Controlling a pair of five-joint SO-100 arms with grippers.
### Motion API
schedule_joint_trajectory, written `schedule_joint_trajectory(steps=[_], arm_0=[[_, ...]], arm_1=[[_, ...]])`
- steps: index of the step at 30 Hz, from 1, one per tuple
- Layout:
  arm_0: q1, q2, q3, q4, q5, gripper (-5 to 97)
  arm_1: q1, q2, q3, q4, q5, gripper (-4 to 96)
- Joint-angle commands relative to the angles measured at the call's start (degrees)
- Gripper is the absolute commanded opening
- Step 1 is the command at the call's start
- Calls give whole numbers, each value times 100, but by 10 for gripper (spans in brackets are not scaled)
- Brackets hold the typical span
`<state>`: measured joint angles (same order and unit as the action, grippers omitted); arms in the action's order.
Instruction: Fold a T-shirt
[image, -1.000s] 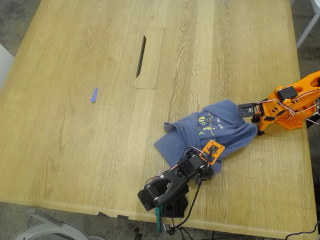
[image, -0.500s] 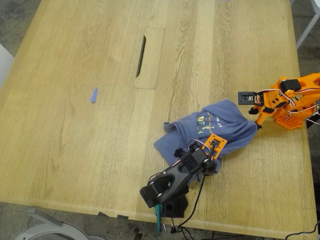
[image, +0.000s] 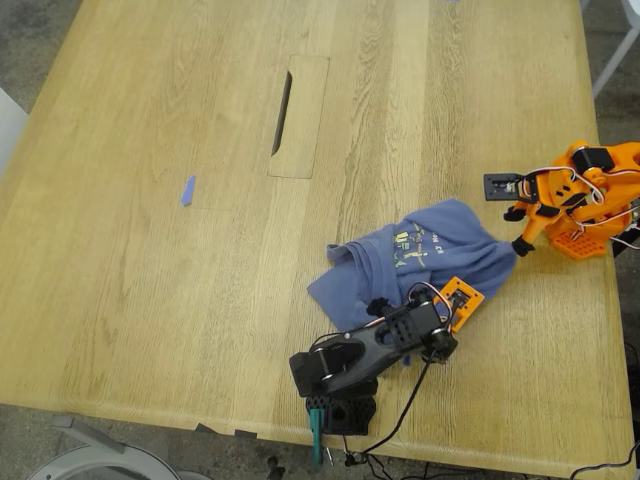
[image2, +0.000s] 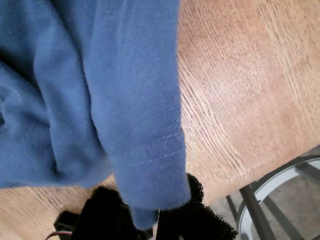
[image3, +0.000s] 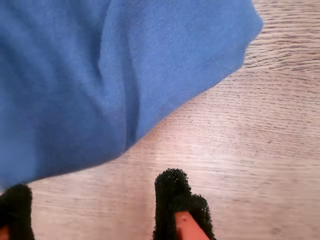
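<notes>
T-shirt (image: 430, 255) crumpled in a heap on the table (image: 150, 250), toward the exterior view's lower right. Soft, light and limp, likely to sag and slide on the smooth wood. My first gripper (image2: 150, 220) closed on a sleeve hem (image2: 150, 155), apparently pinching it. My second gripper (image3: 95, 210) spread wide beside the cloth edge, holding nothing. Best taken at hems or shoulder seams, not at loose middle folds.

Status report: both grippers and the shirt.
My first gripper shut on the crumpled slate-blue cotton T-shirt hem. My second gripper open beside it. Nothing in the way.
</notes>
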<state>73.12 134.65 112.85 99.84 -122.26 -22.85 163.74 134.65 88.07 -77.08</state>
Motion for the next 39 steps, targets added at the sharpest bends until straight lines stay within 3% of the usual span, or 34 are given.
schedule_joint_trajectory(steps=[1,6,12,17,22,23,30,39], arm_0=[[325,79,-510,-18,-220,681],[677,448,352,-976,-290,670],[290,431,-35,-1204,-18,651],[-861,545,-334,-1239,826,576],[-2347,712,-185,-2074,1705,463],[-2602,729,-158,-2206,1731,435],[-4166,1389,721,-3190,1863,305],[-4667,2320,2399,-4157,1854,263]], arm_1=[[-26,-53,-483,202,-53,391],[114,-229,-694,70,-70,387],[-18,-817,-870,-703,-97,343],[-167,-1397,-800,-1775,-114,265],[-97,-2180,-1028,-2716,-246,151],[-70,-2294,-1055,-2883,-264,108],[114,-2584,-677,-4263,-413,47],[62,-2839,44,-5748,-448,1]])
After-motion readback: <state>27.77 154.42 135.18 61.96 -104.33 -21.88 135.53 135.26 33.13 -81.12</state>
